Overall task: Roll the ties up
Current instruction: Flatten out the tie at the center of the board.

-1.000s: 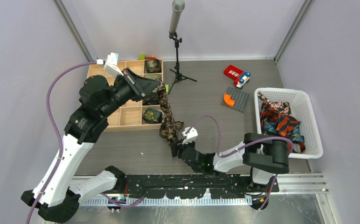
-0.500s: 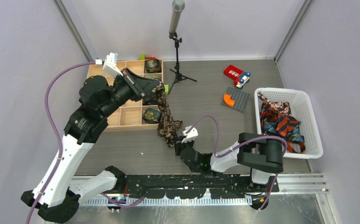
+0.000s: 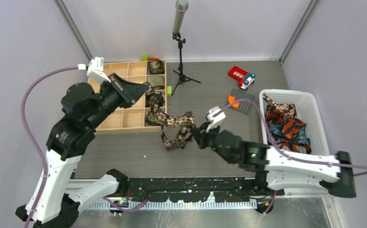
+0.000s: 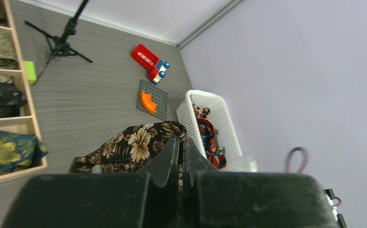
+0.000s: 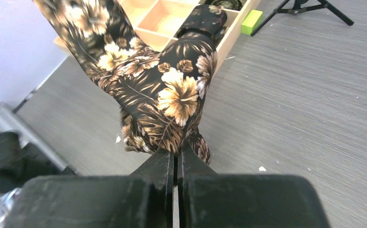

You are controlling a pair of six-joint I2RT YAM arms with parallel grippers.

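Tie [image 3: 176, 121] — now sagging in loose folds.

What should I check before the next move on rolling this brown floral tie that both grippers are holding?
1. Left gripper shut on the brown floral tie: ok.
2. Right gripper shut on the same tie: ok.
3. Tie flat and untwisted between the two grippers: not ok, it sags in loose folds.
4. Empty compartment in the wooden organizer for the finished roll: ok.
5. Tie apart from the microphone stand: ok.
6. Which gripper holds the narrow end: cannot tell.
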